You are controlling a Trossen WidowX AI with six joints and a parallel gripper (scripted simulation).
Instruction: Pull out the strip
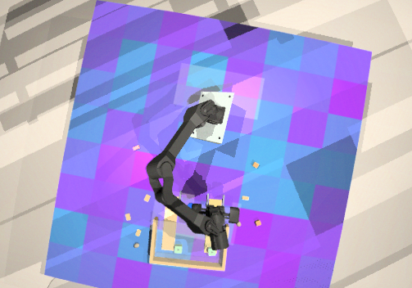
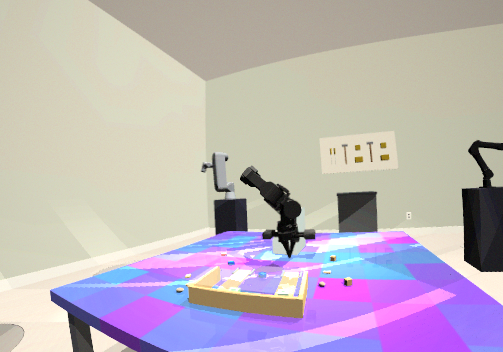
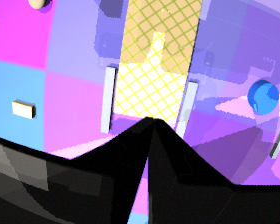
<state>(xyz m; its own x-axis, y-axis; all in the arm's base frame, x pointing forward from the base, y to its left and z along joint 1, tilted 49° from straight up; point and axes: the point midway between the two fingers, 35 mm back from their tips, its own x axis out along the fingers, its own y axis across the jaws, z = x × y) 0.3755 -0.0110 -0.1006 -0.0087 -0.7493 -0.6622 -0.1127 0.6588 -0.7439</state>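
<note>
My gripper point(image 2: 290, 254) point(image 3: 152, 125) is shut, with nothing seen between its tips. The tips point down just beyond the near end of the yellow hatched strip point(image 3: 151, 92) point(image 1: 215, 202), in the wrist view between its two pale guides. A plain tan strip point(image 1: 169, 229) lies to the left in the top view. One pale green cube point(image 1: 211, 251) is at the far end of the hatched strip; another green cube point(image 1: 178, 249) is beside the far end of the plain strip. The labels are too small to read. The arm hides part of the hatched strip.
A three-sided wooden frame point(image 1: 188, 265) point(image 2: 245, 302) surrounds the strips' far ends, under a see-through panel. A blue round piece point(image 3: 263, 96) point(image 1: 190, 205) lies between the strips. Small blocks are scattered around, including an orange one point(image 1: 255, 164) and a cream one point(image 3: 23, 109).
</note>
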